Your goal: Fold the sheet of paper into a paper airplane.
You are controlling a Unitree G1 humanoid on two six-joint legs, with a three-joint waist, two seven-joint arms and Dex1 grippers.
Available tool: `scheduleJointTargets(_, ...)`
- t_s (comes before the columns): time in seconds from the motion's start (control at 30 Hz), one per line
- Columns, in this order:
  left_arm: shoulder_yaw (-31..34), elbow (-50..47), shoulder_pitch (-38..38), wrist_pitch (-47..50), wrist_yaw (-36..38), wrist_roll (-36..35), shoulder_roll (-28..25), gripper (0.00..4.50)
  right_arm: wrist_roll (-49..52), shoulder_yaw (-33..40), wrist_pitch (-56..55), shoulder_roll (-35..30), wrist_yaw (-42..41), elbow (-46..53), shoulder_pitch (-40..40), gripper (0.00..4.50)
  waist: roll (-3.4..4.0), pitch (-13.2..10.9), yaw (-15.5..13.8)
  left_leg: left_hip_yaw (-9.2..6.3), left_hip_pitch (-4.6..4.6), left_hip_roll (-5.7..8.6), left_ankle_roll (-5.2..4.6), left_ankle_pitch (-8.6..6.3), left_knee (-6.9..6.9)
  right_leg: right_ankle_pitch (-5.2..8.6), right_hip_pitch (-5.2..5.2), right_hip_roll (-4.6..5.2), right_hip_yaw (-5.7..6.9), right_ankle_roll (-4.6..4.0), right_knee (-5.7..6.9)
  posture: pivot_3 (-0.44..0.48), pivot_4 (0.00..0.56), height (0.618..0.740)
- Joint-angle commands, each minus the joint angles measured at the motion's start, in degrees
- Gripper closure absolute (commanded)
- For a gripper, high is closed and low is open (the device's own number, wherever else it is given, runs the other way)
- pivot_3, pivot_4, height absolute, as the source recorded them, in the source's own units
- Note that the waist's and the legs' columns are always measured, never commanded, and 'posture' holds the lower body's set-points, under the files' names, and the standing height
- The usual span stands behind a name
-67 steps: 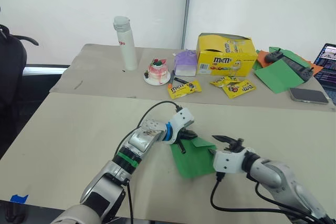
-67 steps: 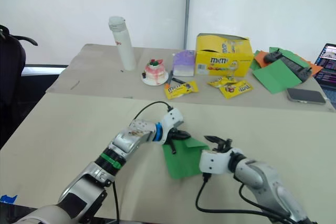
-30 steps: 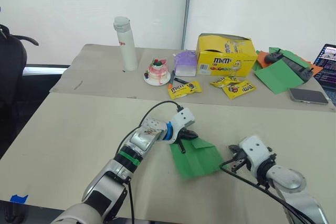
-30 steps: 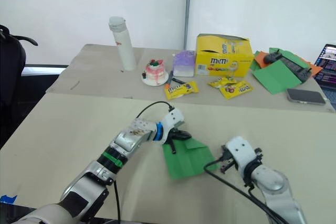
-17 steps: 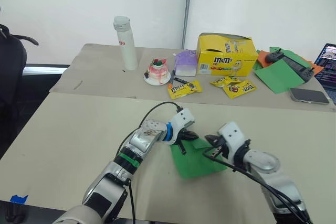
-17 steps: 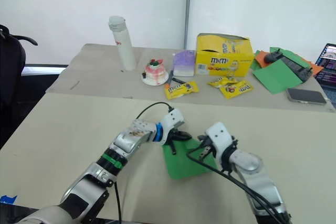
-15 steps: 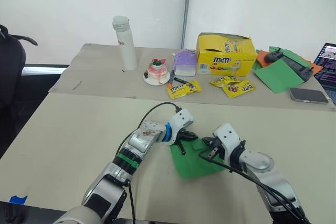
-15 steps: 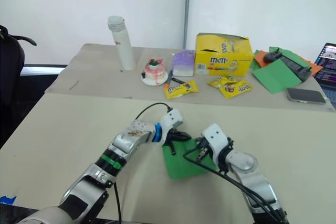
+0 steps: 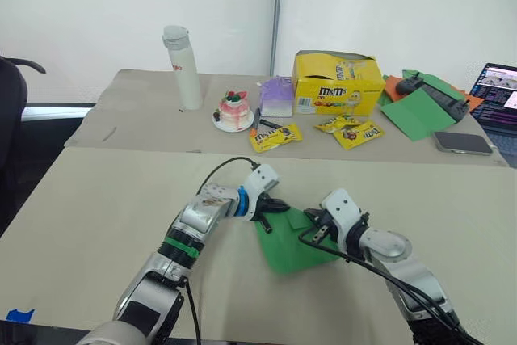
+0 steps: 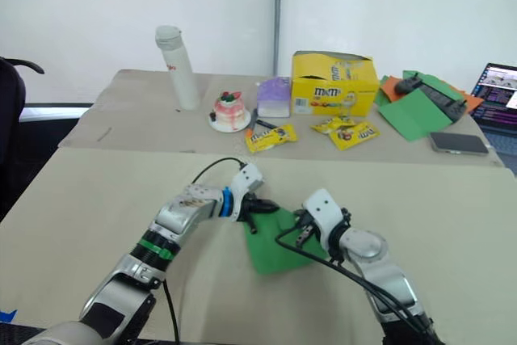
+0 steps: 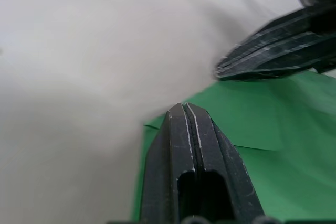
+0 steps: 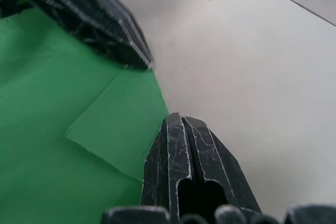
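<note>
The sheet of paper (image 9: 292,252) is bright green and lies flat on the near table, with its far corner folded over into a small flap (image 12: 118,124). My left gripper (image 9: 273,209) is shut, its tips resting on the sheet's far left edge (image 11: 226,129). My right gripper (image 9: 313,222) is also shut, and its tips press on the flap's right edge. The two grippers' tips are close together, about a finger's length apart. The paper airplane is out of view.
The far table holds a white bottle (image 9: 181,68), a small cake on a plate (image 9: 233,111), a yellow candy box (image 9: 335,84), candy packets (image 9: 273,136), green and orange paper (image 9: 416,111), a phone (image 9: 462,143) and a laptop (image 9: 499,90).
My right gripper swung in from the sheet's right side onto its far corner, then held there. The left gripper stayed on the sheet. The camera turned slightly, shifting the picture left.
</note>
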State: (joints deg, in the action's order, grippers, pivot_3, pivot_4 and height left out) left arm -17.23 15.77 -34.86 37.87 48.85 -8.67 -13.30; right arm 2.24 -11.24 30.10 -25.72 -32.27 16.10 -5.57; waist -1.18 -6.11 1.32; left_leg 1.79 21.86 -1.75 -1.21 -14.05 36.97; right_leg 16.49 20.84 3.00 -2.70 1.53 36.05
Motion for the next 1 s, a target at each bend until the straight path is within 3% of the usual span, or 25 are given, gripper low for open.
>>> scheduleJointTargets(0.03,3.23,-0.31,0.73,1.57,-2.16,-0.49,-1.73,4.5,-0.68,-3.08,0.17,0.03,-1.68,-3.66,-1.26,4.49,0.0,0.0,0.18,0.0,-0.03,-0.03,0.0,0.0,0.0,0.0,0.0,-0.03,-0.01,-0.01,0.02,0.0,0.15,0.74)
scheduleJointTargets(0.3,11.45,-7.95,6.17,6.56,-5.55,-4.2,-5.95,4.5,-0.86,-4.91,-1.68,0.33,-4.44,-7.26,-4.08,4.49,-0.02,0.01,1.22,0.0,-0.16,-0.22,0.01,0.0,-0.12,0.0,0.0,-0.18,-0.11,-0.05,0.06,0.0,0.15,0.74)
scheduleJointTargets(0.47,22.56,-16.39,9.92,15.82,-10.17,-14.16,-2.37,4.5,-1.09,-5.06,-3.22,0.79,-5.17,-8.38,-5.08,4.49,-0.06,-0.01,1.1,0.0,-0.17,-0.38,0.01,-0.01,-0.14,0.0,0.02,-0.17,-0.15,-0.07,0.1,0.0,0.15,0.74)
scheduleJointTargets(0.57,25.68,-22.14,12.67,22.8,-11.63,-19.88,-0.67,4.5,-1.44,-5.13,-4.05,0.8,-5.46,-8.94,-5.29,4.49,-0.08,-0.01,1.05,0.0,-0.14,-0.33,0.02,0.0,-0.14,-0.01,0.07,-0.03,-0.13,-0.07,0.12,0.0,0.15,0.74)
scheduleJointTargets(0.77,29.26,-30.23,18.0,31.68,-16.07,-27.41,1.84,4.5,0.49,-2.01,-10.37,1.08,-5.9,-7.35,-6.27,4.49,-0.09,-0.08,1.05,0.02,-0.15,-0.24,0.04,-0.01,-0.2,0.0,0.08,0.13,-0.14,-0.07,0.12,0.0,0.15,0.74)
scheduleJointTargets(1.0,27.51,-31.74,19.76,31.13,-18.08,-28.68,0.42,4.5,6.19,1.59,-12.12,-1.67,-11.78,-4.25,-4.69,4.49,-0.02,-0.15,-0.34,0.02,0.14,-0.01,0.14,0.06,-0.21,-0.01,0.28,0.37,-0.08,-0.07,0.06,0.0,0.15,0.74)
